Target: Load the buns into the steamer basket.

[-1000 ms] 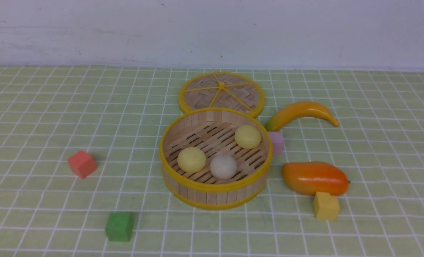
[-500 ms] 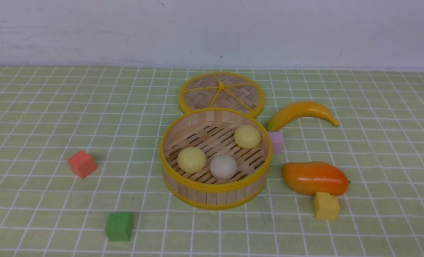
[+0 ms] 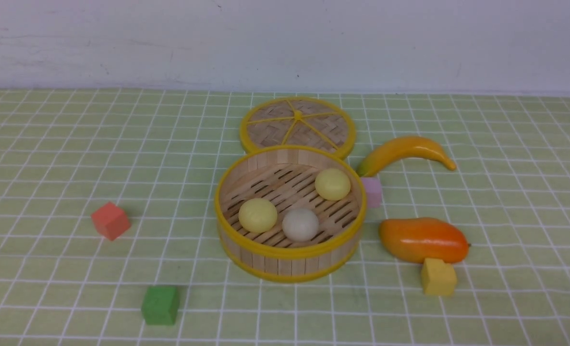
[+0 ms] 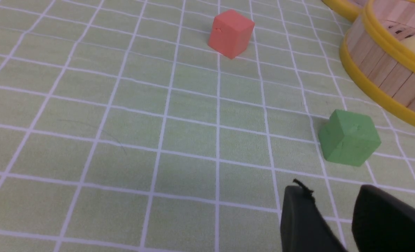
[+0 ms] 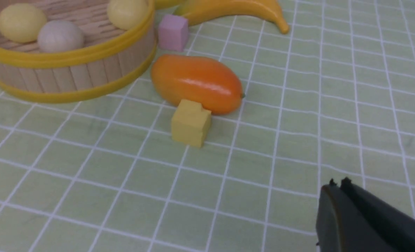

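The round bamboo steamer basket (image 3: 289,262) stands mid-table with three buns on its slatted floor: a pale yellow bun (image 3: 258,215) at the front left, an off-white bun (image 3: 300,224) at the front, and a second pale yellow bun (image 3: 333,183) at the back right. Both grippers are out of the front view. In the left wrist view my left gripper (image 4: 331,192) hangs open and empty over the cloth, short of the green cube, with the basket wall (image 4: 385,73) farther off. In the right wrist view my right gripper (image 5: 338,183) is shut and empty, well away from the basket (image 5: 71,70).
The woven lid (image 3: 297,125) lies flat behind the basket. A banana (image 3: 405,151), a pink cube (image 3: 373,191), an orange mango (image 3: 421,239) and a yellow cube (image 3: 438,276) lie to the basket's right. A red cube (image 3: 110,220) and a green cube (image 3: 160,304) sit to its left.
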